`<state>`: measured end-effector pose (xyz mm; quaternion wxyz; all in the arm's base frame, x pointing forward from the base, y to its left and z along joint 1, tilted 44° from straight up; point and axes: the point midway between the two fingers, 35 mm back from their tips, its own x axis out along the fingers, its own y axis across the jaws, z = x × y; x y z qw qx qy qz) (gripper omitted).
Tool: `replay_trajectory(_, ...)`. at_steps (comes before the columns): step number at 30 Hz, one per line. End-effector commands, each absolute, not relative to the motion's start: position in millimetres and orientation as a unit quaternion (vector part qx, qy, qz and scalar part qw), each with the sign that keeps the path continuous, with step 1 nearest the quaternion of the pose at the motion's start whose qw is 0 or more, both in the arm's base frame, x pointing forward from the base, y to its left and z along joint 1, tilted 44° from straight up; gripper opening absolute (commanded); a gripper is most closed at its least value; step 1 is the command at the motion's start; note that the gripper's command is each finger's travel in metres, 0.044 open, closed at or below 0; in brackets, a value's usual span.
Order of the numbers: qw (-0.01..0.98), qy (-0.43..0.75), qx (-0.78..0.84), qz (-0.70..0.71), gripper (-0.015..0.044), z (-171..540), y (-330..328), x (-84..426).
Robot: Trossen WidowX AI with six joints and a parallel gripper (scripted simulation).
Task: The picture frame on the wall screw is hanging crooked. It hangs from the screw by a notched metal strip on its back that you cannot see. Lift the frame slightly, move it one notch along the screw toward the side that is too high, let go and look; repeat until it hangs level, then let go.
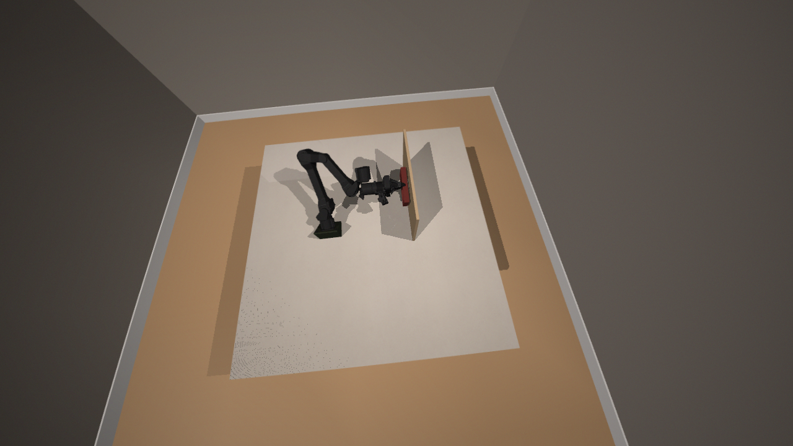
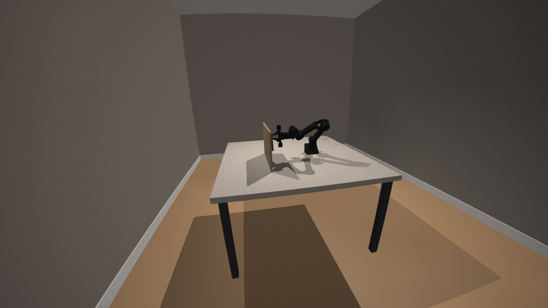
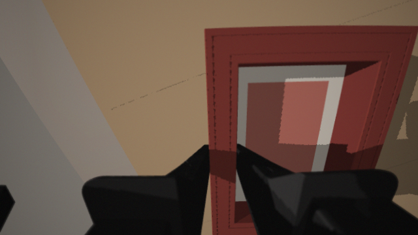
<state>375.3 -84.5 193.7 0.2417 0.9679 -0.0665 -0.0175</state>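
Presently the black metal jaws [image 1: 403,186] [image 2: 272,137] grasp one rail of the red rectangular picture frame [image 1: 404,194] [image 2: 272,143] [image 3: 300,42], which stands against the near face of the upright tan wooden board [image 1: 411,183] [image 2: 267,147] [image 3: 147,49]; the notched strip behind the frame is hidden, so too small a lift could snag it, too large a lift unhook it; an off-centre grip might twist the frame, masking its true tilt until release.

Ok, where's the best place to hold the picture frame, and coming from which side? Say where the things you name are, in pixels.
I'd grip one bar of the red picture frame [image 1: 405,187] [image 2: 272,143] [image 3: 294,42], coming from the front: the board [image 1: 411,183] [image 2: 267,147] [image 3: 147,65] backs it, and the recessed opening seems to leave room for one finger inside, one outside, as the gripper [image 1: 404,185] [image 2: 272,137] [image 3: 221,149] has now.
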Motion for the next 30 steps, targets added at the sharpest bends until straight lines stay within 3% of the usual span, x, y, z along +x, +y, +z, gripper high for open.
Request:
replay_trajectory(1,0.24,-0.073,0.968,-0.015,0.0,197.1,-88.9,374.4)
replay_trajectory(30,0.24,-0.073,0.968,-0.015,0.0,198.8,-92.1,373.9)
